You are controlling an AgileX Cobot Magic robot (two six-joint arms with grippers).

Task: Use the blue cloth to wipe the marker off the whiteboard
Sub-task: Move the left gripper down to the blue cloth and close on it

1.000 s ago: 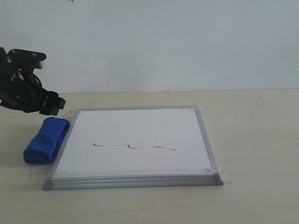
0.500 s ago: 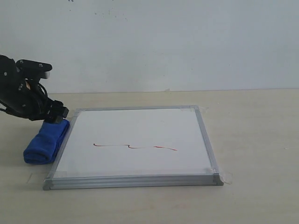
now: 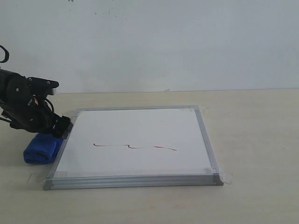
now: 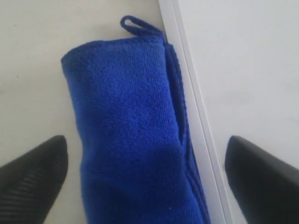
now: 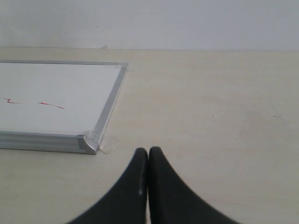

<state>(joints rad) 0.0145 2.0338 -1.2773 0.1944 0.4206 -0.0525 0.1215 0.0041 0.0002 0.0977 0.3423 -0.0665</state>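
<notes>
1. My left tool point(image 4: 145, 154) hangs over the cloth point(image 4: 126, 130) with its fingers spread wide. One finger is over the bare surface point(image 3: 252, 140), the other over the board point(image 3: 140, 126). Nothing is in its grip.
2. The cloth is a fat blue roll lying on the surface along the board's left frame point(image 4: 196, 116), its long folded edge touching the metal. A small loop point(image 4: 140, 25) sticks out at one end.
3. Handling call: it looks soft, fuzzy and light, so it should squash under a pinch and not slip out. The risk I see is catching only the outer fold and having the roll unwind.
4. Where to take it: across the thick middle of the roll, both fingers straddling its full width. The board-side finger has to slip down between cloth and frame, and that gap looks tight.
5. The marker point(image 3: 135, 147) is a thin red wavy line across the board's middle, untouched and well apart from the cloth.
6. My right tool point(image 5: 148, 161) is pressed fully closed and empty, off beyond the board's near right corner.
7. Containers: I see none in any view.
</notes>
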